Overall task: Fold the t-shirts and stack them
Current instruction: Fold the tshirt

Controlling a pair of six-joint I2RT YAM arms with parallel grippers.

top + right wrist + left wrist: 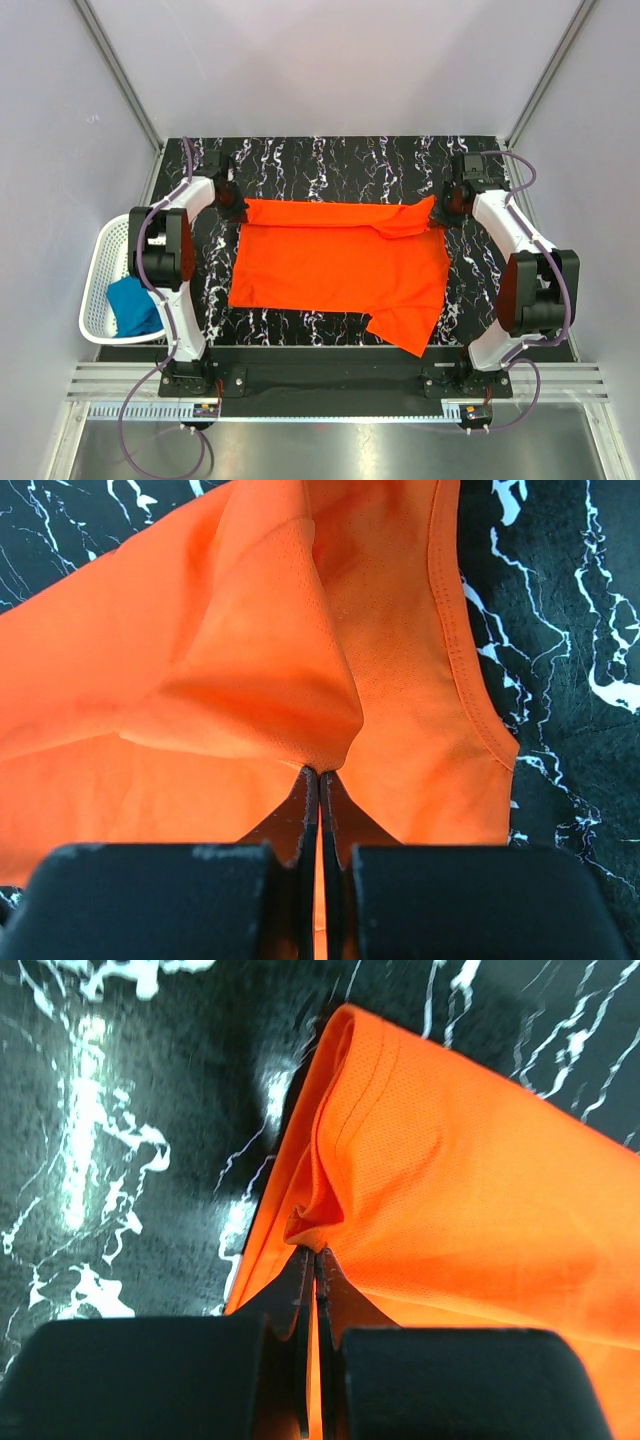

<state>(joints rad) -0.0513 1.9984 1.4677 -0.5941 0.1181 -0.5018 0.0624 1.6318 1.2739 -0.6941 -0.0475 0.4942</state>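
Top external view shows the orange-red t-shirt (340, 270) spread flat across the middle of the black marbled table (330, 160), with one sleeve trailing toward the near right edge. The left gripper (237, 210) pinches its far left corner and the right gripper (441, 212) pinches its far right corner. In both wrist views the fingers are clamped tight on a fold of orange cloth. The teal blue t-shirt (135, 305) lies crumpled in the white mesh basket (97, 262) at the table's left edge.
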